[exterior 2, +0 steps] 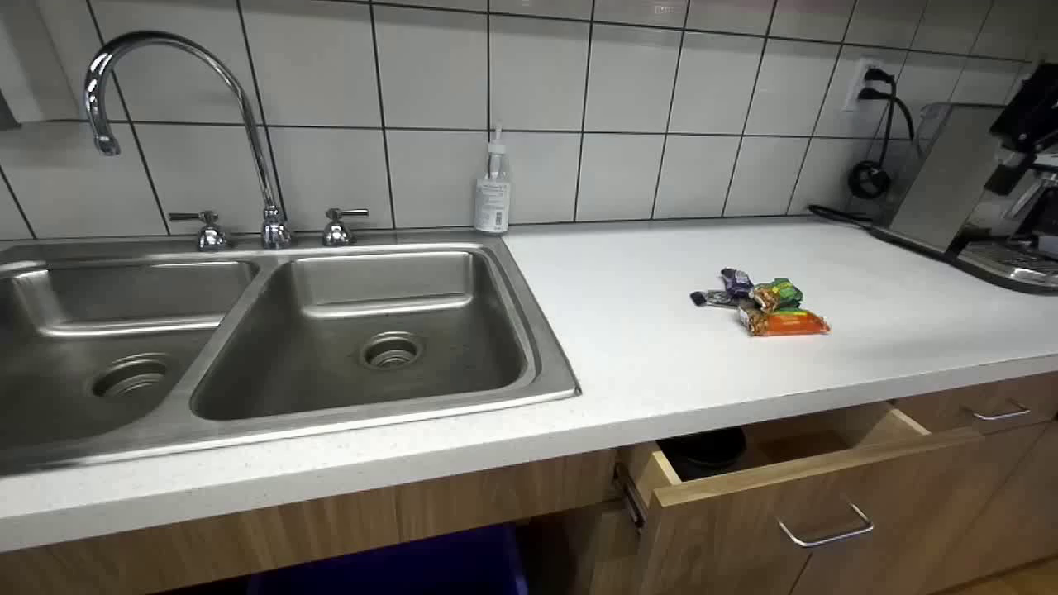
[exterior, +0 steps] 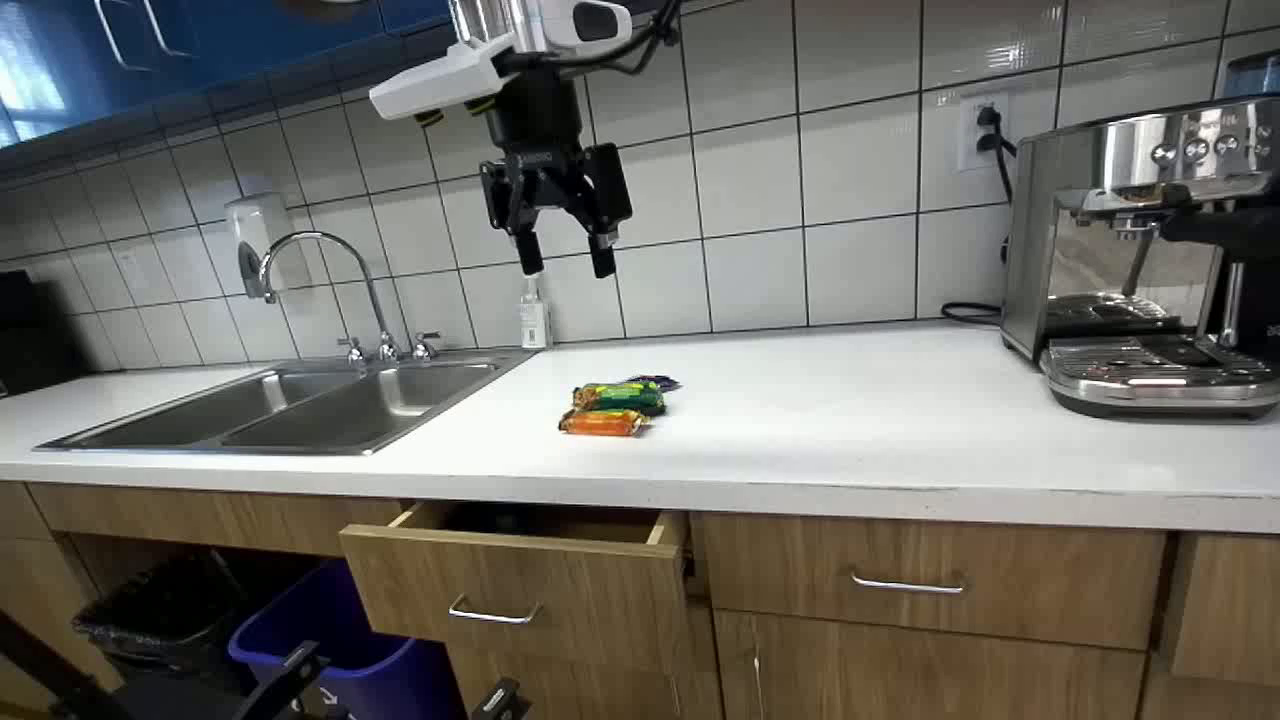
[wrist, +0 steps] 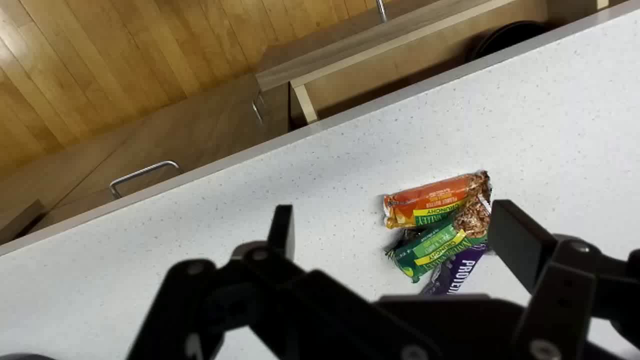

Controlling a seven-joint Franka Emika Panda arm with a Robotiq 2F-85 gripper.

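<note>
Gripper [exterior: 567, 265] empty, jaws spread wide apart, well above counter [exterior: 850, 420]. Below: orange bar [wrist: 435, 197] nearest counter's front edge, long axis roughly following that edge and line between jaws; green bar [wrist: 440, 247] just behind, partly covering purple bar [wrist: 460, 271]. Drawer [exterior: 560, 580] open under edge.

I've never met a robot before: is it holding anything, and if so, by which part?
Nothing is held: the end effector is open above the counter, apart from the wrapped bars.

"PEANUT BUTTER", "CRUNCHY" and "VALLEY" on the orange wrapper [wrist: 434, 196], "CRUNCHY" on the green wrapper [wrist: 437, 248], and there's "PROTEIN" across the purple wrapper [wrist: 456, 272]!
</note>
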